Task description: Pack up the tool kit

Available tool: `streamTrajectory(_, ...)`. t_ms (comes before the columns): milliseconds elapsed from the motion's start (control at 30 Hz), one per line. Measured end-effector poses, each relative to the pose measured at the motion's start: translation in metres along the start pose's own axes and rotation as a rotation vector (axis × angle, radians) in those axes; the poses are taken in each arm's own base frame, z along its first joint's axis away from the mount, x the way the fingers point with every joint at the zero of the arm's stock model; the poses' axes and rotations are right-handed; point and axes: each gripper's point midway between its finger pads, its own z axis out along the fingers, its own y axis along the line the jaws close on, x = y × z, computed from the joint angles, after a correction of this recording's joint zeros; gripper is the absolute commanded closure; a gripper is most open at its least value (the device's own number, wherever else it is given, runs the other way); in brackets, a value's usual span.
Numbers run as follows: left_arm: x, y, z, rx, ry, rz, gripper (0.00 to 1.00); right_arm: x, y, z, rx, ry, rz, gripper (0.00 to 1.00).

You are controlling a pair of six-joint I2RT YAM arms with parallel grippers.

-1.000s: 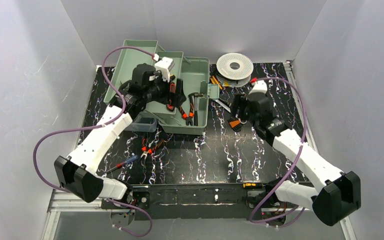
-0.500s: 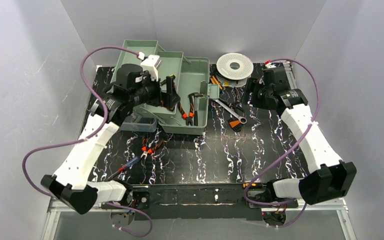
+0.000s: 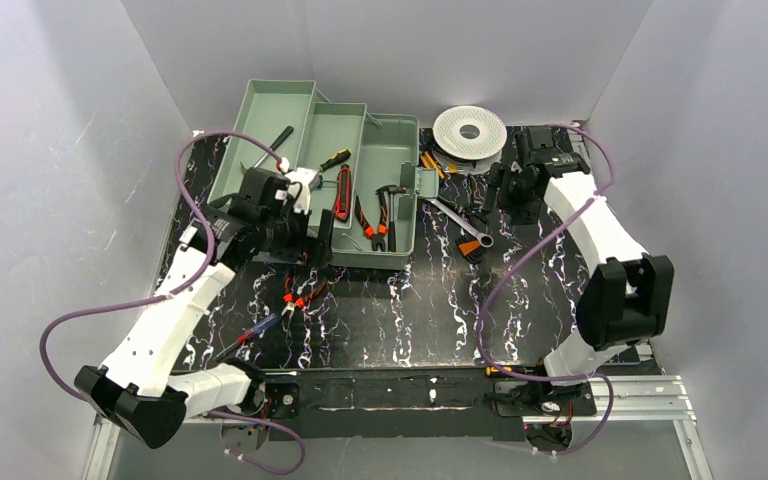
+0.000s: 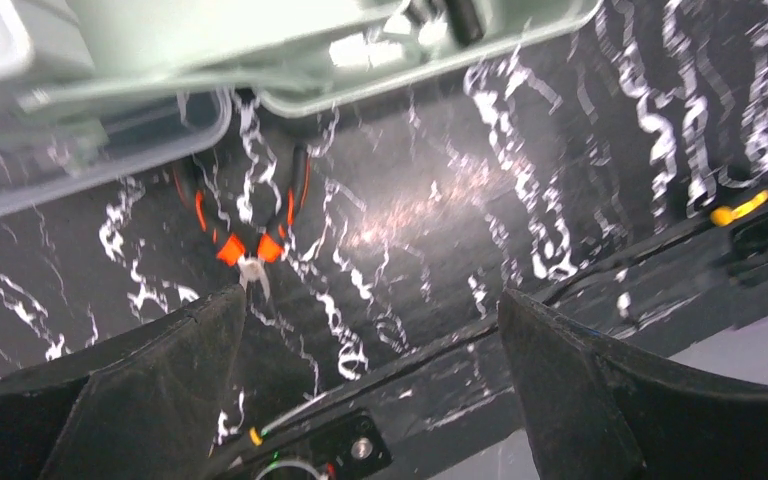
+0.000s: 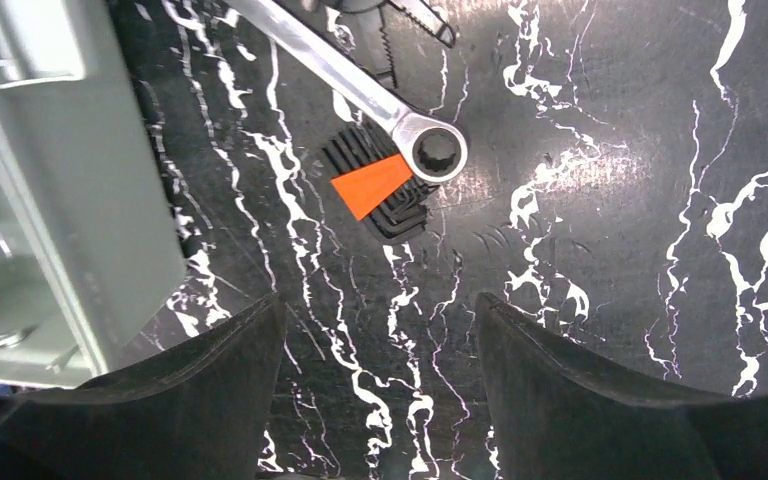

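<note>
Progress: part-packed (roughly half, by my guess) | toolbox open at 11 o'clock on worktop, red knife inside | remaining: pliers at its 6 o'clock, wrench at 3 | left fingers, right fingers: spread, empty

Sage-green toolbox, black table veined white, white spool, orange-and-black pliers, silver wrench

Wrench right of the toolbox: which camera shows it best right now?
Right wrist: the wrench fills the upper frame, sharp, ring end over an orange-tagged black holder. Top external shows it small, beside the toolbox. Left wrist misses it.
</note>
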Motion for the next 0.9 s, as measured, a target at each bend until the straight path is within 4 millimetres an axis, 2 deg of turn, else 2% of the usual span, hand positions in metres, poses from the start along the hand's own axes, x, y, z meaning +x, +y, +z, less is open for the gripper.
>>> streamTrajectory(133, 0.042, 0.013, 0.011, -0.038, 0.118, 0.024, 0.02, 0.007, -0.007, 0.025, 0.018, 0.07, -0.028, 0.27)
streamTrajectory(267, 0.069, 0.024, 0.008, -0.071, 0.167, 0.051, 0.02, 0.014, -0.008, 0.044, 0.008, 0.122, -0.071, 0.27)
streamTrajectory(433, 0.08, 0.03, 0.005, -0.089, 0.142, 0.063, 0.0, 0.025, -0.009, 0.06, -0.008, 0.156, -0.076, 0.19)
streamTrajectory(633, 0.111, 0.045, 0.026, -0.131, 0.155, 0.088, 0.0, 0.051, -0.02, 0.075, -0.001, 0.186, -0.075, 0.16)
streamTrajectory(767, 0.118, 0.054, 0.042, -0.147, 0.169, 0.147, 0.01, 0.069, -0.026, 0.073, -0.003, 0.191, -0.08, 0.16)
streamTrajectory(900, 0.114, 0.059, 0.062, -0.132, 0.184, 0.234, 0.01, 0.068, -0.025, 0.062, -0.024, 0.134, -0.091, 0.16)
